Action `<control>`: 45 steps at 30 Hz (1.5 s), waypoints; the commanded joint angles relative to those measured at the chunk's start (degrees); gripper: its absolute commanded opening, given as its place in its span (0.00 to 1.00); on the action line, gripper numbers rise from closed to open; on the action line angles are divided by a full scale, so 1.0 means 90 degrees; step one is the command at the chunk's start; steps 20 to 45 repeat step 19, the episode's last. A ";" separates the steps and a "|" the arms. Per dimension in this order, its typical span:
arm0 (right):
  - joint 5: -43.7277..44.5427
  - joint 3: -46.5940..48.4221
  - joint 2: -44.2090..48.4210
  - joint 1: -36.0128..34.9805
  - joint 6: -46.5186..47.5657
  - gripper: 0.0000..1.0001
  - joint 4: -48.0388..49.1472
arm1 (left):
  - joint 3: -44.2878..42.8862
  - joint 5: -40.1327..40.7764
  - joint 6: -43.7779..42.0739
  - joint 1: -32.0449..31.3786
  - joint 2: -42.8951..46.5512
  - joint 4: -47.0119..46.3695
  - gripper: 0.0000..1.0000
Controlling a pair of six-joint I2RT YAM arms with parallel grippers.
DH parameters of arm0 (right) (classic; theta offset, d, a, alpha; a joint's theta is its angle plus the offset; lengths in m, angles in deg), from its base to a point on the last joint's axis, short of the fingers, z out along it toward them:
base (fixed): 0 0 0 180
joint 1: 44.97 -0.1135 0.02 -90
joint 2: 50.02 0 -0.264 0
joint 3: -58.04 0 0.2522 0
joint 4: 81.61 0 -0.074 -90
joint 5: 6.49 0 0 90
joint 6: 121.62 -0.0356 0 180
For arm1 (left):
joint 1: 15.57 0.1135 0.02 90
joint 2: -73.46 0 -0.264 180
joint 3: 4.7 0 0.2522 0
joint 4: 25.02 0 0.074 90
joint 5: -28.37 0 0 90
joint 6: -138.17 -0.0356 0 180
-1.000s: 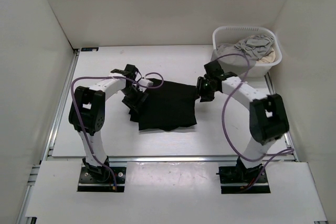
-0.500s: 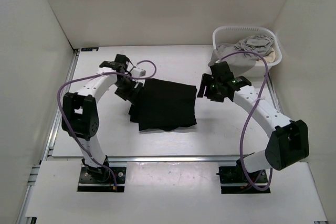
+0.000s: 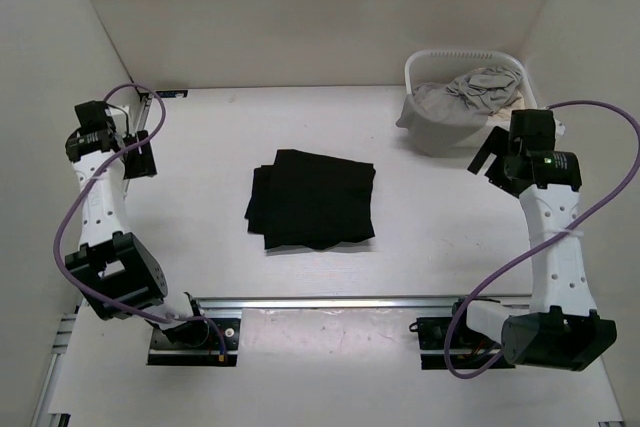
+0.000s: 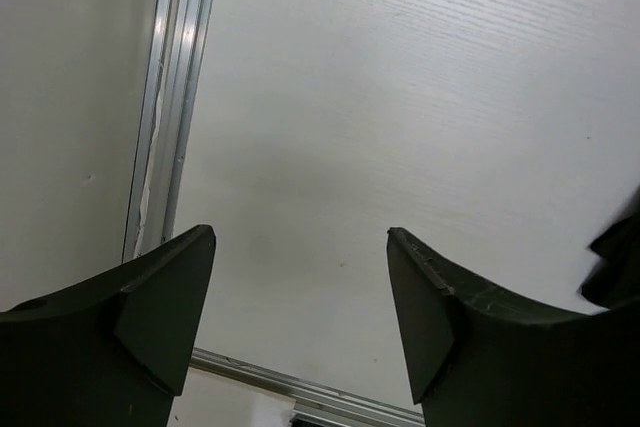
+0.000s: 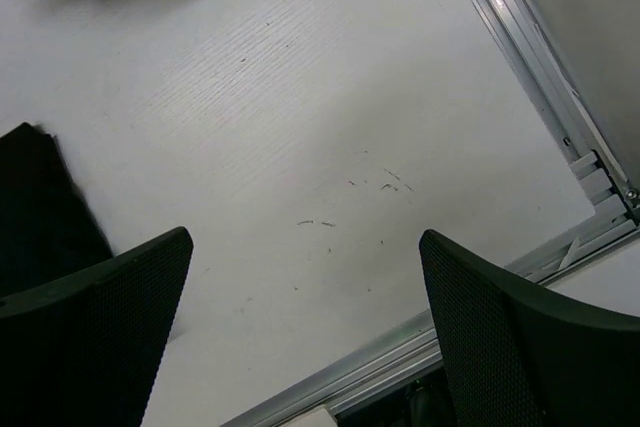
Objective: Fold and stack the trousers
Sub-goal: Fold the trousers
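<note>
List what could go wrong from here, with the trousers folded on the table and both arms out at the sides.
1. The trousers are folded unevenly, with layers sticking out at the left edge; lifting them to stack may undo the fold.
2. A grey garment hangs over the basket rim close to the open right gripper; its next move might snag it.
3. The open left gripper sits near the side wall and might bump it.

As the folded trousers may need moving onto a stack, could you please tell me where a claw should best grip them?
Probably the right edge of the trousers, approached from the right by the right claw: that edge looks like one clean fold, while the left edge shows staggered loose layers that could splay.
</note>
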State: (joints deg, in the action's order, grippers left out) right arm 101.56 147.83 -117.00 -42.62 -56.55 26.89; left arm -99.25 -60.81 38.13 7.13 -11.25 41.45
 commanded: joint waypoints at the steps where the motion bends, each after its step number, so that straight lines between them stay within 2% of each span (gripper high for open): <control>1: -0.0149 0.0282 0.0117 0.0130 0.0328 0.99 -0.0313 | 0.0304 0.0055 0.0032 0.0085 0.0310 -0.0017 0.81; 16: -0.0246 0.0097 0.0557 0.0130 0.0504 0.99 -0.0440 | 0.0188 -0.0003 0.0032 0.0154 0.0447 -0.0017 0.81; 45: -0.0364 -0.0020 0.0558 0.0130 0.0563 0.99 -0.0353 | 0.0188 -0.0149 0.0032 0.0154 0.0447 -0.0017 0.81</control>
